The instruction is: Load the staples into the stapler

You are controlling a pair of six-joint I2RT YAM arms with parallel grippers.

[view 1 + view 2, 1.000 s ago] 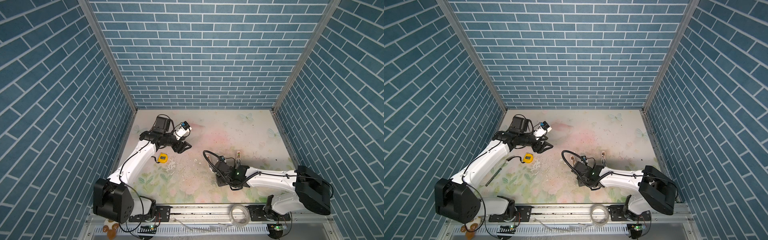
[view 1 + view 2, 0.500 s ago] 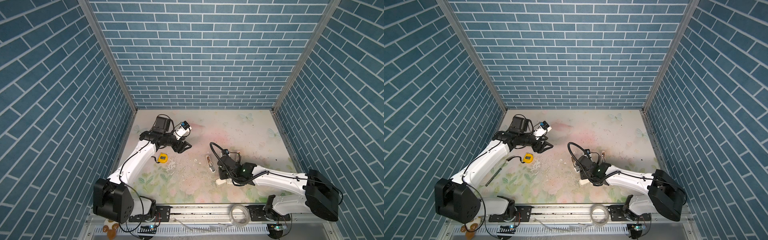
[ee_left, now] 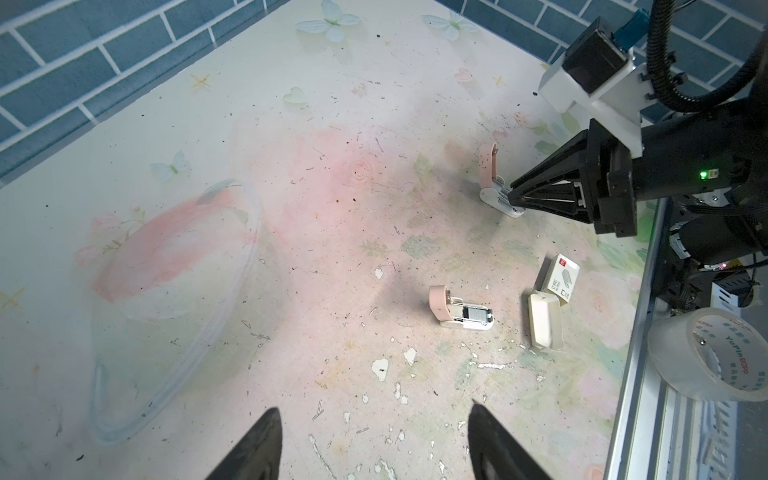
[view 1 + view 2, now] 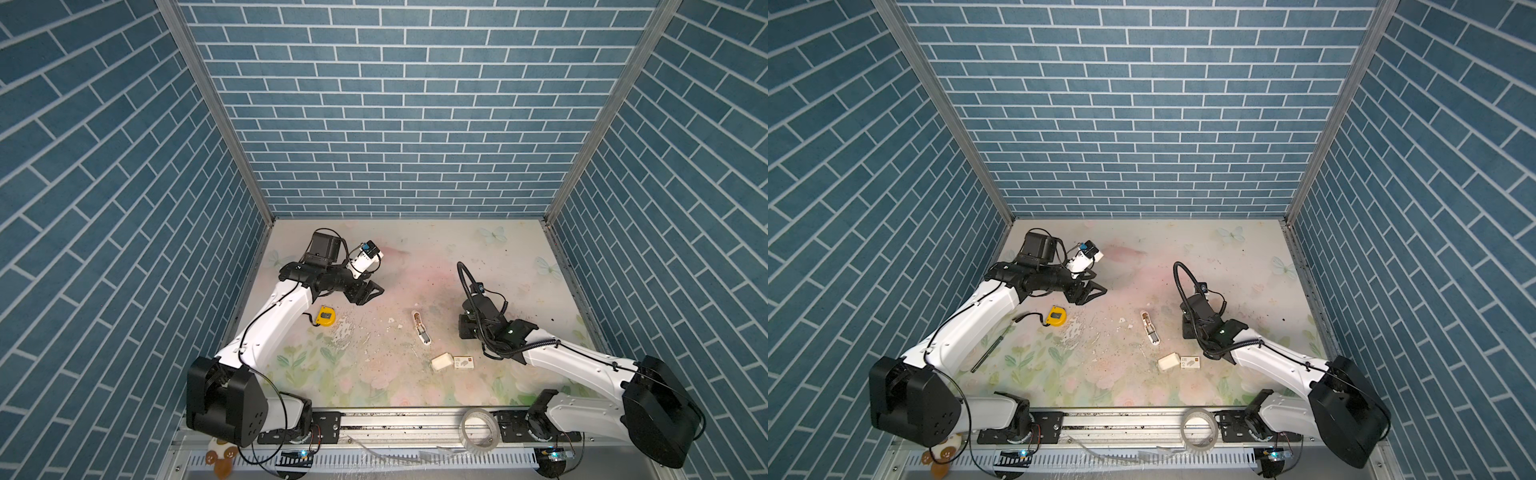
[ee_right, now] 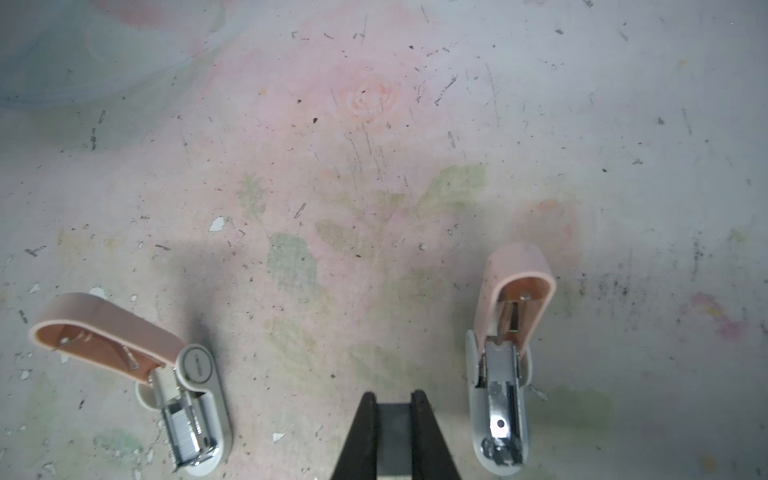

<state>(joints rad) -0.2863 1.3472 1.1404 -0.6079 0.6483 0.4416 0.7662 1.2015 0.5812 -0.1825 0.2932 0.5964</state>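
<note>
Two pink-lidded staplers lie open on the mat. One stapler has silvery staples in its channel. The other stapler shows a bare metal channel; in both top views the right arm hides it. My right gripper is low between them, close beside the bare one, shut on a flat grey strip of staples. The white carton and its slid-out tray lie nearer the front. My left gripper hangs open and empty at the back left.
A yellow tape measure lies by the left arm, and a thin black rod lies near the left wall. A roll of clear tape sits on the front rail. Loose staples and paint chips litter the mat.
My right gripper has moved from over the carton to the right and back, beside the second stapler. This uncovered the carton, its tray and the first stapler. The left arm stayed still.
</note>
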